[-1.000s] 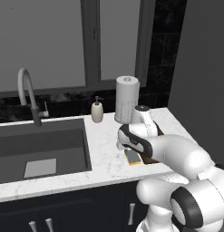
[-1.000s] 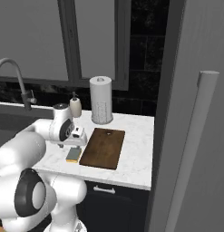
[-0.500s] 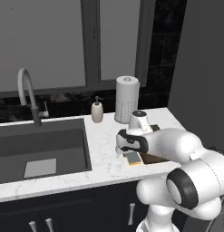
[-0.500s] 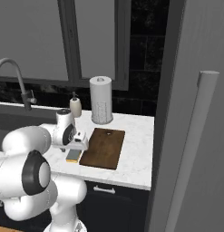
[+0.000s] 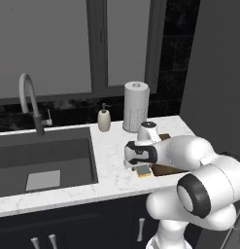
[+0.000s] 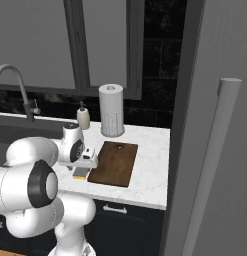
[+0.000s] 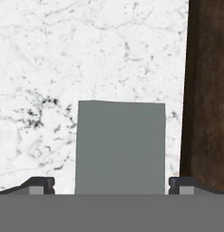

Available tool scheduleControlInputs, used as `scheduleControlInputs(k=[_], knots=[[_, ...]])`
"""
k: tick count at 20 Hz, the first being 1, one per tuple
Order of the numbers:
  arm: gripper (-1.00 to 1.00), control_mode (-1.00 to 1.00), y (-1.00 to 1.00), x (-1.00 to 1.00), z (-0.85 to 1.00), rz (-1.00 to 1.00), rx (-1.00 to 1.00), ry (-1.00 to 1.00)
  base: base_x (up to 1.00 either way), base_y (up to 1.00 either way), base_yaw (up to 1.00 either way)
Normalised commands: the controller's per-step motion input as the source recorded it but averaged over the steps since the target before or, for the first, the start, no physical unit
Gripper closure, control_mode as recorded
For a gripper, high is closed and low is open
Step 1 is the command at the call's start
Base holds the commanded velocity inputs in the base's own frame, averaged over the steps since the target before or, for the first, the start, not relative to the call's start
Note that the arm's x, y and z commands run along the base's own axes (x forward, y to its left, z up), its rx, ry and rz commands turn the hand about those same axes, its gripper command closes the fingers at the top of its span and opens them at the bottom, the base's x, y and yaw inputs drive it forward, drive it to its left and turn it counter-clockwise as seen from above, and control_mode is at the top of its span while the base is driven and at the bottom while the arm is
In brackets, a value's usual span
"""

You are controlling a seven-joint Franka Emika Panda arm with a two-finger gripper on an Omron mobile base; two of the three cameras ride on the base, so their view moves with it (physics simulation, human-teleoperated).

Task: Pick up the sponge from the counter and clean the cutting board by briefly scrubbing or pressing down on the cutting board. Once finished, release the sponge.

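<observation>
Pincer (image 7: 111, 186) is spread wide, one fingertip (image 7: 38, 185) on each side of the sponge (image 7: 120, 147), hovering right over it, not gripping. Sponge lies flat on the marble surface (image 7: 63, 59), just beside the long edge of the cutting board (image 7: 208, 90); it sits near the surface's front edge (image 6: 81, 172).

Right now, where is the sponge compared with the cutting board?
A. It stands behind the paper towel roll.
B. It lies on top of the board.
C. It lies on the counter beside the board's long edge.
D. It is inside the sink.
C: in the hand view the sponge rests on the white counter, with the brown cutting board along one side; the hand has a finger on each side of the sponge.
</observation>
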Motion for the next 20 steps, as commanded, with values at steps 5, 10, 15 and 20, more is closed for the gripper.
scheduleControlInputs(k=[5, 10, 15, 20], knots=[[-1.00, -1.00, 0.00, 0.00, -0.08, 0.00, 0.00, 0.01, 0.00, 0.00, 0.00], [-1.00, -1.00, 0.00, 0.00, -0.06, 0.00, 0.00, 0.00, 0.00, 0.00, 0.00], [-1.00, -1.00, 0.00, 0.00, -0.04, 0.00, 0.00, 0.00, 0.00, 0.00, 0.00], [1.00, -1.00, 0.00, 0.00, -0.10, 0.00, 0.00, 0.00, 0.00, 0.00, 0.00]])
